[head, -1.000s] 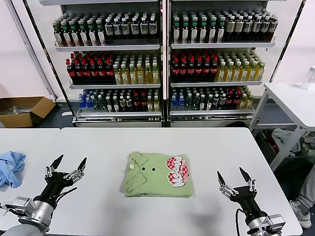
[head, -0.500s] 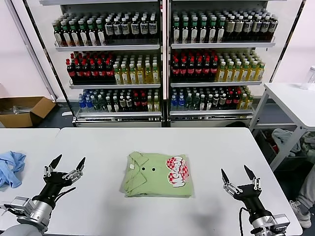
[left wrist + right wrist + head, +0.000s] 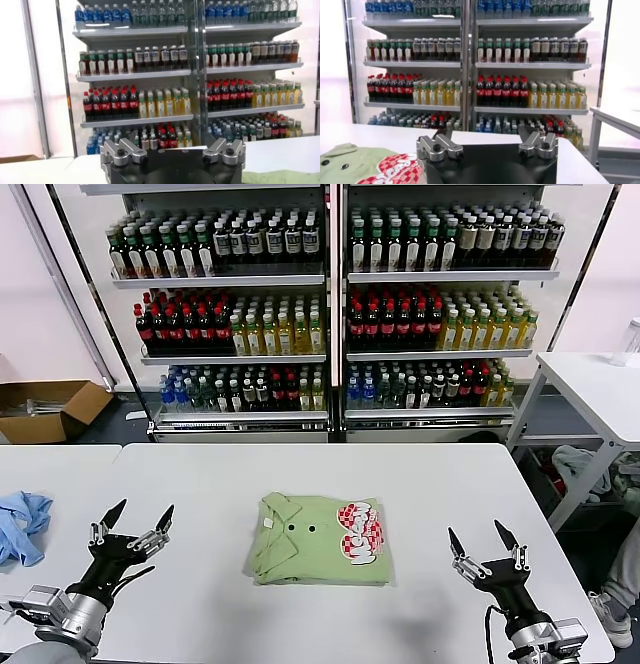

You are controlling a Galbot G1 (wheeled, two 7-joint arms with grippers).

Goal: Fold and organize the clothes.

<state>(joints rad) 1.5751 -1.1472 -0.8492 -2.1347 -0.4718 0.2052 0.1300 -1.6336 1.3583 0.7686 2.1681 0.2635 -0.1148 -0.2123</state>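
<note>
The light green polo shirt lies folded in a neat rectangle at the middle of the white table, collar to the left, red-and-white checkered print to the right. It also shows in the right wrist view and as a green edge in the left wrist view. My left gripper is open and empty, near the table's front left, well apart from the shirt. My right gripper is open and empty at the front right, a short way from the shirt's right edge.
A crumpled blue cloth lies at the far left of the table. Shelves of bottles stand behind the table. A cardboard box sits on the floor at the left, and a second white table stands at the right.
My right gripper has shifted slightly to the right. The left gripper and the shirt have not moved.
</note>
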